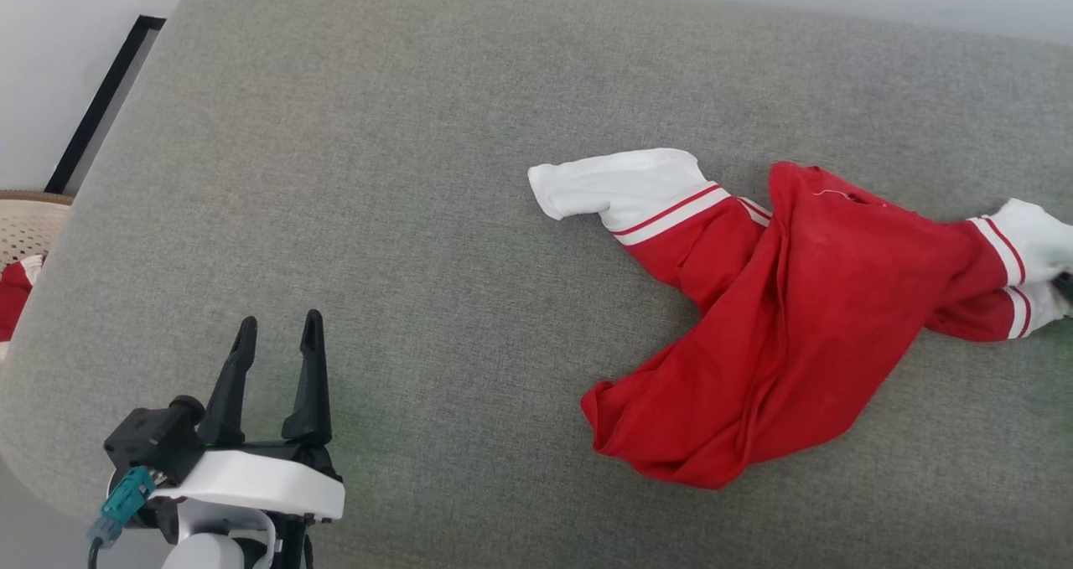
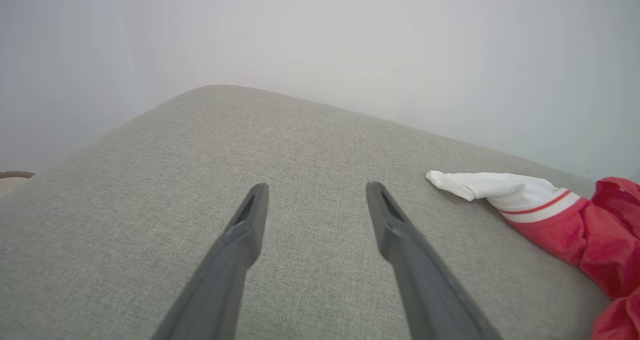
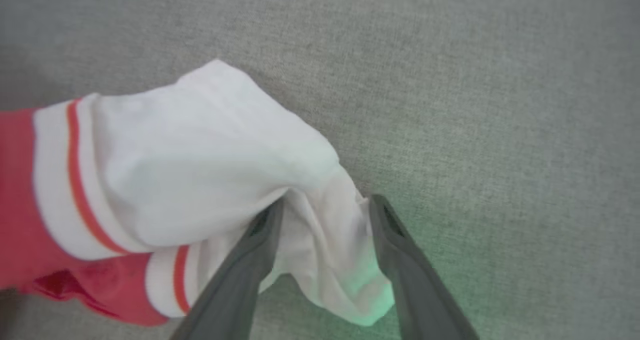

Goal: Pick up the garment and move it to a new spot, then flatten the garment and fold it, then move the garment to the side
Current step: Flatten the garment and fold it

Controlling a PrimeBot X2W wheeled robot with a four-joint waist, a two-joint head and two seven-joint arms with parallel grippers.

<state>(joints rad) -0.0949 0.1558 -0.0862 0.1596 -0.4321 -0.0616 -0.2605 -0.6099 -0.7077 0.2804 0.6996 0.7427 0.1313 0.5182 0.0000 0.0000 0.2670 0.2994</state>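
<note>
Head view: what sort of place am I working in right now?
Likely a home-style room, perhaps a test setup: the surface is a grey fabric cushion, like a sofa seat or mattress, against a plain pale wall, with a woven basket at its left edge.

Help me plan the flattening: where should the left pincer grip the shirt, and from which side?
Probably grip the free white sleeve at its cuff, coming from the robot's left, low over the grey cushion. It lies flat, clear of the bunched red body, cuff nearest the open left pincer.
</note>
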